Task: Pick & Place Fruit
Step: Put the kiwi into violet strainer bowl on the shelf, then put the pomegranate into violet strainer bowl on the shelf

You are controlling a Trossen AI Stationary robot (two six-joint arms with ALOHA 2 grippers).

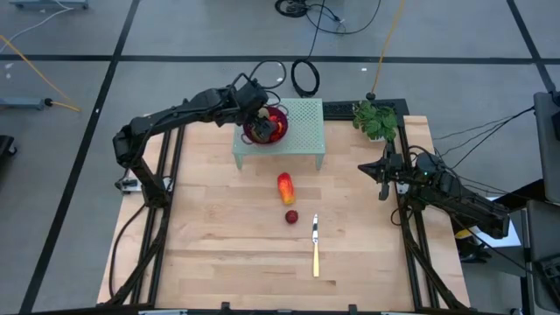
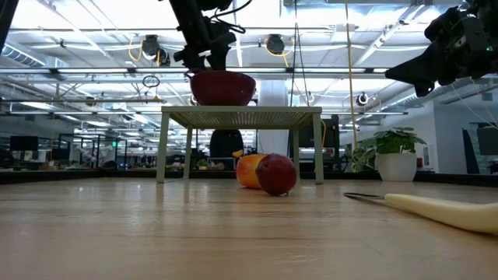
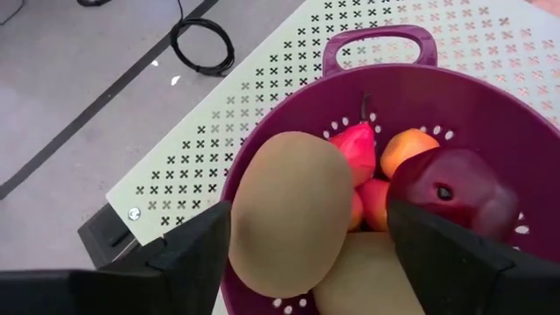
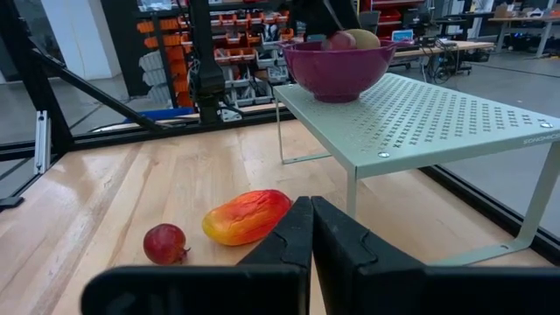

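Left gripper hangs over the purple colander bowl, which stands on the pale green perforated stand. In the high view, two fruits lie on the wooden table, well apart from this gripper toward the table's front: the red-orange-yellow oblong fruit and, just beyond it, one dark red ball. The yellow-handled knife lies near the ball. The right gripper waits at the right edge of the table, far from all fruit.

From table height, the oblong fruit and the ball touch or nearly touch, in front of the stand; the bowl sits directly below the left gripper.

The left wrist view shows its fingers spread apart, with a brown-green oval between them; I cannot tell if they touch it. A second oval, another dark red ball and small orange pieces are in the bowl too.

The right wrist view shows its fingers pressed together on nothing.

I judge most fruit is placed; two pieces are left.
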